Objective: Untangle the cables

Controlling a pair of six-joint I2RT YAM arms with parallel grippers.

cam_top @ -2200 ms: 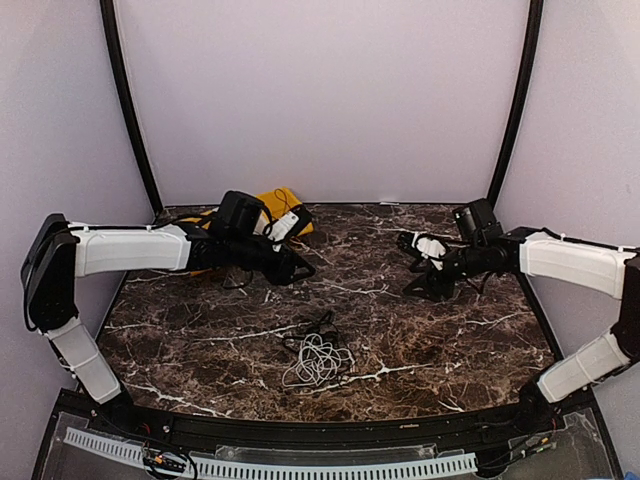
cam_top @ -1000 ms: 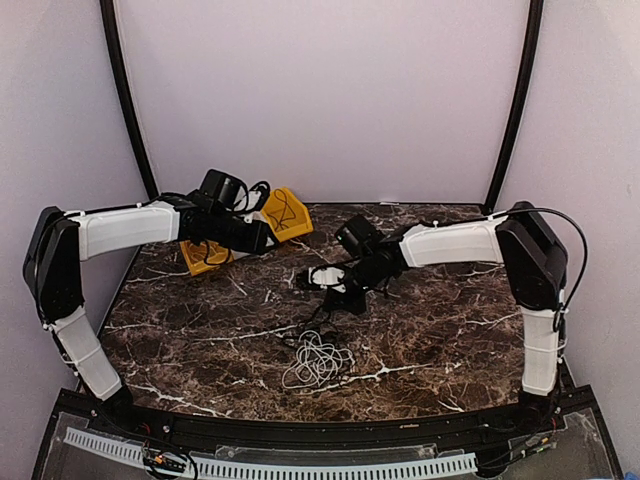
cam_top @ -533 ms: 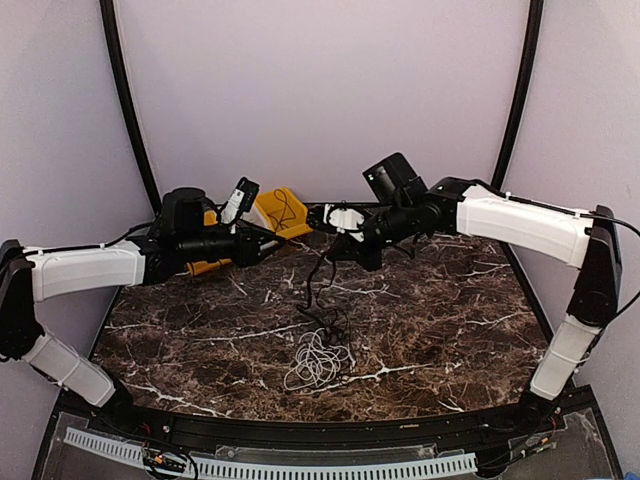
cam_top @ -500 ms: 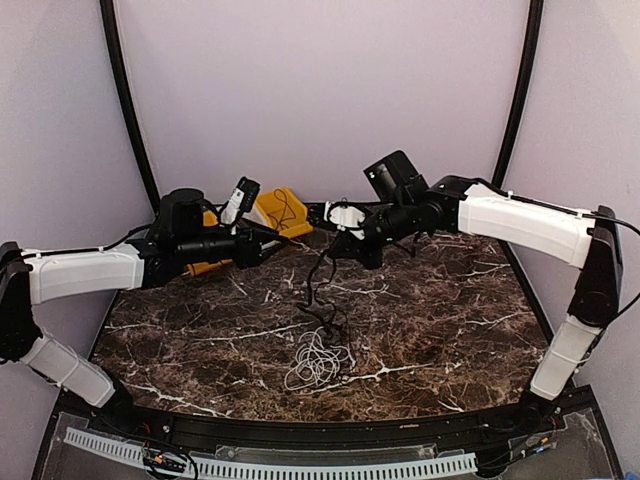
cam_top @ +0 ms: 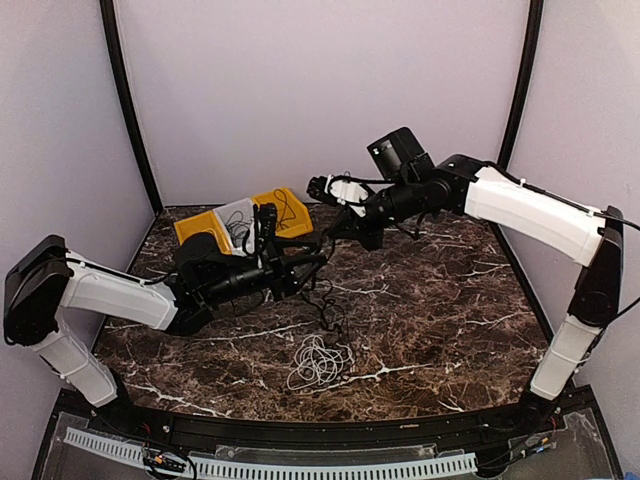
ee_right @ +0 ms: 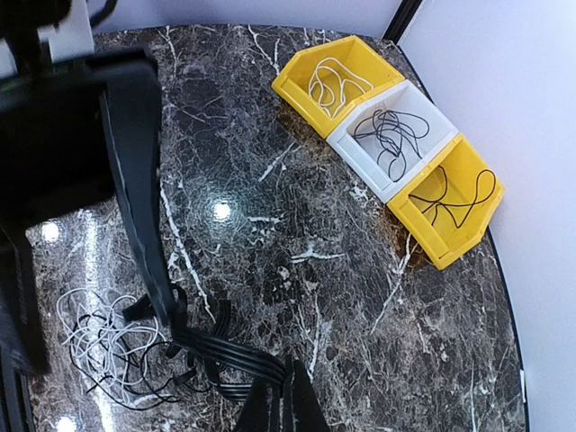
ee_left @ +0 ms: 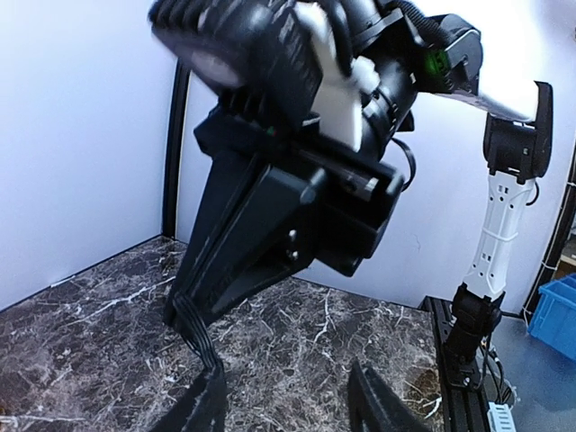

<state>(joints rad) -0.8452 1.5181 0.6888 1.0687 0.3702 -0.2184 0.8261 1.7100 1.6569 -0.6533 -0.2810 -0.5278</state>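
tangle of white and black cables [cam_top: 318,362] lying front-centre on the marble table [cam_top: 450,320]; one black cable [ee_right: 216,355] rises from it, pinched in the clenched right gripper [ee_right: 281,407]. left gripper [ee_left: 292,405] released, fingers apart, just below the right one; half a second ago it was beside the bins [ee_right: 396,135].

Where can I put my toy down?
Bare: the table's right half, right of the cable tangle, and the front-left corner. Crowded: the middle, where a black cable rises from the tangle, and the back-left by the bins.
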